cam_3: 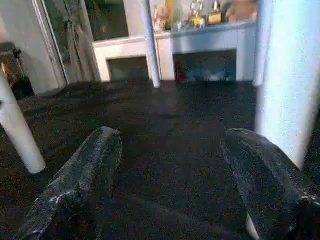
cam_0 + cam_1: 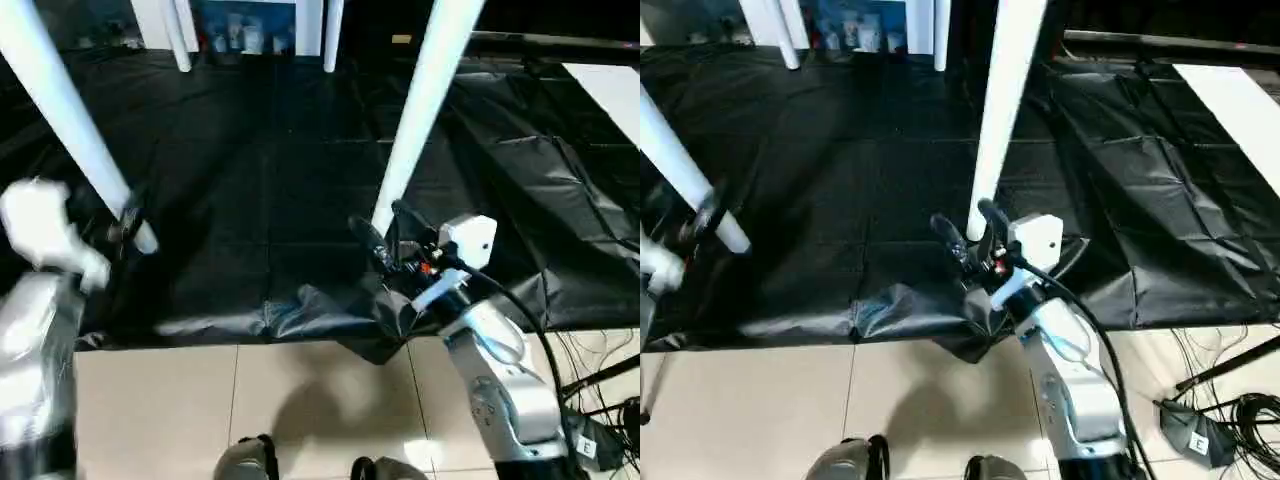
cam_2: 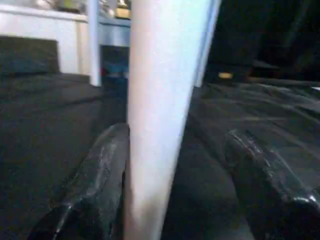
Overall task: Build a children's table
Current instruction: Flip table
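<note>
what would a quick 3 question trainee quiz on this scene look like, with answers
1. True or false: the right gripper is clamped shut around a table leg.
2. What covers the floor under the near right leg?
   A. black sheet
   B. green carpet
   C. bare wood
3. Fill in: in the left wrist view, the near left leg stands between the left gripper's two black ____.

Key
1. False; its jaws stand apart, with the leg beside one finger.
2. A
3. fingers
</note>
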Controlling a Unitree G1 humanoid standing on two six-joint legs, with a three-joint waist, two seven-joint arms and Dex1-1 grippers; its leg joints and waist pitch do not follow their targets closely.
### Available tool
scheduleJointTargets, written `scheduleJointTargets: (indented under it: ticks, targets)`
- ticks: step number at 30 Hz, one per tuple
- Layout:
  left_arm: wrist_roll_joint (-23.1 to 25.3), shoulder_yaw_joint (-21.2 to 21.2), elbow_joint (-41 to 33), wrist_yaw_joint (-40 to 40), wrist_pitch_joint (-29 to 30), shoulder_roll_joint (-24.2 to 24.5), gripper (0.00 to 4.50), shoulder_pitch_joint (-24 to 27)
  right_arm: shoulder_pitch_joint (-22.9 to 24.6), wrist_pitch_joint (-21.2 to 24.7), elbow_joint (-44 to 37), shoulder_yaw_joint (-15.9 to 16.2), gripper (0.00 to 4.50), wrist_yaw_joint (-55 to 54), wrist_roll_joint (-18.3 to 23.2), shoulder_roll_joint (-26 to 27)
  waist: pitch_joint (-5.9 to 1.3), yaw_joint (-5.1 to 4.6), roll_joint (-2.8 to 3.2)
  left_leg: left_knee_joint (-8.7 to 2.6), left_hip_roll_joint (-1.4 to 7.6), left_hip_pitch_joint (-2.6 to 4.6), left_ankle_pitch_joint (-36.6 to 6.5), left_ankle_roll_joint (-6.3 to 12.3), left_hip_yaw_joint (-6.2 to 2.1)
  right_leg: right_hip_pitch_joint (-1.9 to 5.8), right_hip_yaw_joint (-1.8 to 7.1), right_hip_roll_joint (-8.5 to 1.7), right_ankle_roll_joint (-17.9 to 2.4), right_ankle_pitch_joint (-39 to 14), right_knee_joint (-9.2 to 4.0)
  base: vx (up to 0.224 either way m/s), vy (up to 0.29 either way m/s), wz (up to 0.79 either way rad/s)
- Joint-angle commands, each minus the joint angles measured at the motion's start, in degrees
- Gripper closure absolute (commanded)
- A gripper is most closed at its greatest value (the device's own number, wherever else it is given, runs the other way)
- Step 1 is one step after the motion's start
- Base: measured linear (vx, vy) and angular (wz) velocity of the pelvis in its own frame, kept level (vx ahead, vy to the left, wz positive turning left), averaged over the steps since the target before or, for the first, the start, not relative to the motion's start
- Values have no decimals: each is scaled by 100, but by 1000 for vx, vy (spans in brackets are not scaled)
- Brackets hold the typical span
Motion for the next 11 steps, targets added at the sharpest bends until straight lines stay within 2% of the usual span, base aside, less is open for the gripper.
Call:
scheduleJointTargets:
  ticks: [1, 2, 3, 4, 5, 6, 8, 11]
  targets:
    - [-66, -169, -444, 90, 84, -182, 118, 375, 111, 169, -155, -34, 97, -153, -118, -25, -386, -25, 174, -538, 594, 331, -2031, -320, -365, 106, 416, -609, -1073, -898, -436, 0, 0, 0]
    - [-79, -192, -569, 144, 73, -275, 118, 532, 143, 229, -175, -29, 97, -204, -157, -37, -367, -31, 139, -568, 608, 317, -2168, -405, -380, 124, 410, -600, -1008, -1076, -452, 0, 0, 0]
    - [134, -375, -702, 249, -18, -342, 118, 731, 192, 320, -181, -31, 97, -271, -176, -31, -368, -25, 147, -566, 601, 347, -2325, -486, -381, 104, 422, -606, -936, -1273, -483, 0, 0, 0]
    - [272, -505, -794, 303, -78, -371, 118, 859, 225, 392, -193, -37, 97, -310, -178, -23, -362, -28, 143, -566, 601, 346, -2359, -504, -387, 104, 434, -609, -895, -1322, -494, 0, 0, 0]
    - [540, -656, -841, 494, -150, -440, 118, 935, 281, 341, -180, -30, 97, -386, -284, -14, -338, -18, 183, -575, 597, 341, -2420, -530, -400, 92, 439, -616, -847, -1399, -506, 0, 0, 0]
    - [713, -750, -869, 629, -193, -490, 118, 980, 319, 297, -172, -25, 97, -439, -363, -9, -347, -22, 150, -575, 603, 372, -2538, -601, -404, 75, 450, -609, -723, -1534, -535, 0, 0, 0]
    - [1125, -839, -799, 971, -152, -510, 118, 899, 424, 362, -128, -52, 97, -608, -422, 22, -324, -33, 118, -591, 594, 358, -2554, -610, -416, 78, 450, -607, -649, -1621, -552, 0, 0, 0]
    - [1292, -835, -753, 1103, -178, -501, 118, 822, 473, 400, -100, -91, 97, -710, -421, 58, -310, -36, 114, -585, 572, 345, -2603, -586, -437, 95, 442, -638, -592, -1884, -578, 0, 0, 0]
